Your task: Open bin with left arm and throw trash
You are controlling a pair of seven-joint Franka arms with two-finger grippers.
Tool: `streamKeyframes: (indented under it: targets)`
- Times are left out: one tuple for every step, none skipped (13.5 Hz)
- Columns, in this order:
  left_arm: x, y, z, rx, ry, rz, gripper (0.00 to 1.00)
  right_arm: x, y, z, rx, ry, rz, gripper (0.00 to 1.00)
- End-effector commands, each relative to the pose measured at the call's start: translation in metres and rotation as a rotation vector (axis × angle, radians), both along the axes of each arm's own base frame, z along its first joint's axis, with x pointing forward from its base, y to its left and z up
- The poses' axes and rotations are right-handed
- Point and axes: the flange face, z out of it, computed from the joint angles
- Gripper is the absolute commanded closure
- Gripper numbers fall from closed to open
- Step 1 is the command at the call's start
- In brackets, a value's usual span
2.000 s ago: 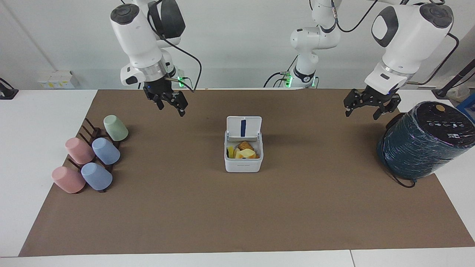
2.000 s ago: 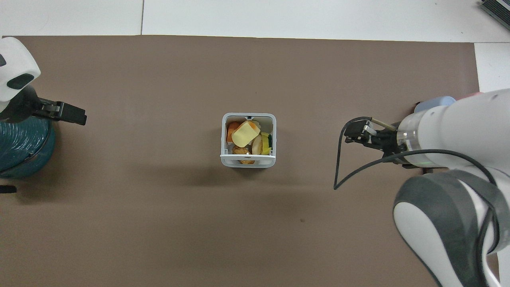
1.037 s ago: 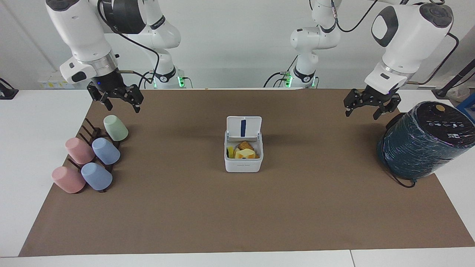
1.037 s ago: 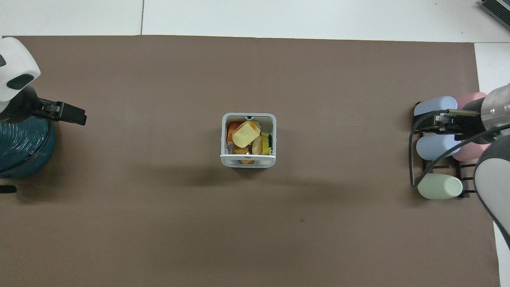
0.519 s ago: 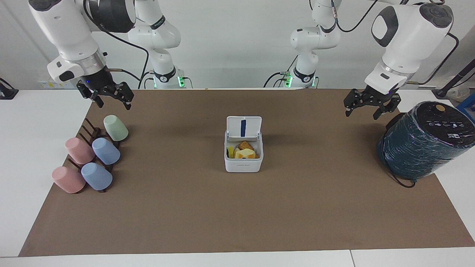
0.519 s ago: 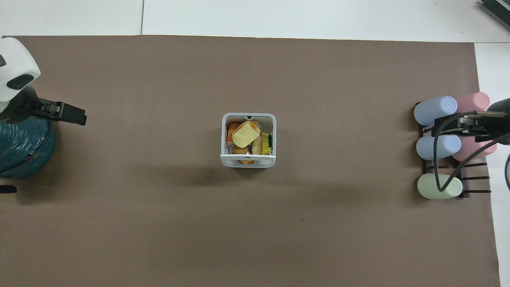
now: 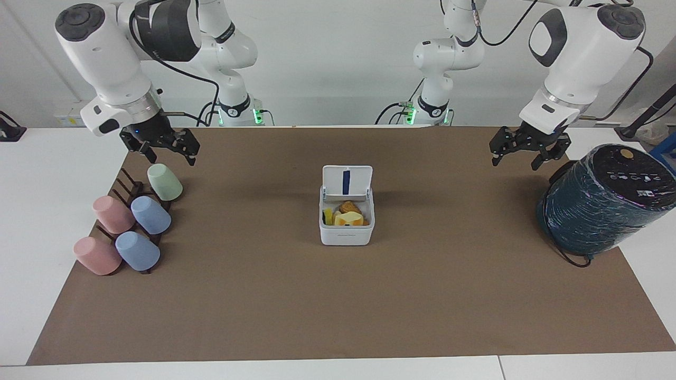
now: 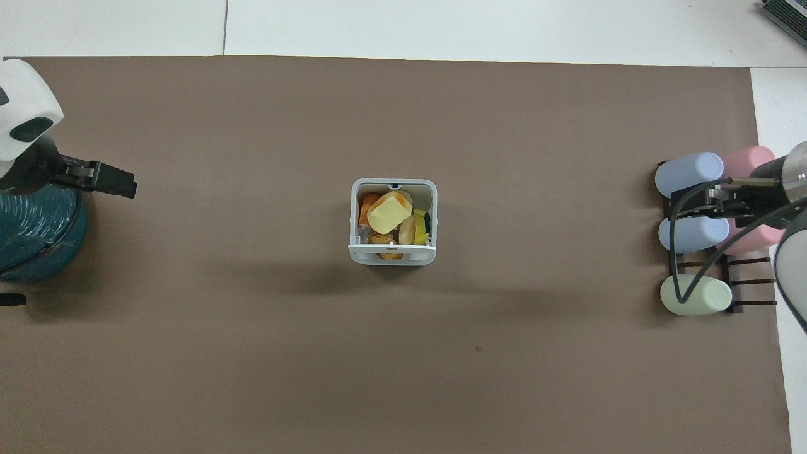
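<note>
Facing view, swept across from the right arm's end of the table.

Pastel cups (image 7: 129, 224) on a dark rack (image 7: 127, 186) at the right arm's end of the brown mat (image 7: 338, 306): two pink, two blue, one green, all lying tilted on the pegs. In the overhead view, same cups (image 8: 700, 230) at the mat's edge.

Right gripper (image 7: 165, 151) up in the air, over the cup rack; fingers spread apart, nothing between them. In the overhead view, right gripper (image 8: 700, 203) over the blue cups.

Mid-mat: bin (image 7: 346, 232), white, square, lid (image 7: 347, 182) standing upright, blue stripe showing on it. Overhead, bin (image 8: 393, 255) open. Trash (image 7: 348, 215) inside, filling the box: yellow block with orange patch on top (image 8: 389, 212), orange lump and pale piece beside it, packed touching.

Left gripper (image 7: 523, 153) in the air over the mat near the teal wrapped cylinder (image 7: 602, 203); fingers apart, holding nothing. Overhead, left gripper (image 8: 104, 180) just beside the cylinder (image 8: 34, 236). Well apart from the bin.
</note>
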Motion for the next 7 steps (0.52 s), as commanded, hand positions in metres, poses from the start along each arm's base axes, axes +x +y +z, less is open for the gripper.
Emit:
streamKeyframes:
  targets:
    - [-0.0081, 0.0044, 0.0022, -0.007, -0.014, -0.001, 0.00, -0.0042, 0.0002, 0.0096, -0.007, 0.012, 0.012, 0.00]
    - [-0.0078, 0.0054, 0.0024, -0.006, -0.016, 0.001, 0.00, -0.0041, 0.0011, 0.0090, -0.007, 0.012, 0.011, 0.00]
    - [-0.0078, 0.0053, 0.0024, -0.007, -0.016, 0.001, 0.00, -0.0046, 0.0021, 0.0091, -0.005, 0.012, 0.011, 0.00]
    - [-0.0078, 0.0053, 0.0024, -0.007, -0.016, 0.001, 0.00, -0.0047, 0.0038, 0.0084, -0.006, 0.014, 0.011, 0.00]
    - [-0.0078, 0.0061, 0.0024, -0.007, -0.016, 0.002, 0.00, -0.0048, 0.0038, 0.0090, -0.005, 0.014, 0.012, 0.00]
    - [-0.0078, 0.0061, 0.0024, -0.007, -0.016, 0.002, 0.00, -0.0053, 0.0029, 0.0091, -0.005, 0.014, 0.011, 0.00]
    - [-0.0078, 0.0053, 0.0024, -0.007, -0.016, 0.001, 0.00, -0.0098, 0.0011, 0.0170, -0.007, 0.005, 0.009, 0.00]
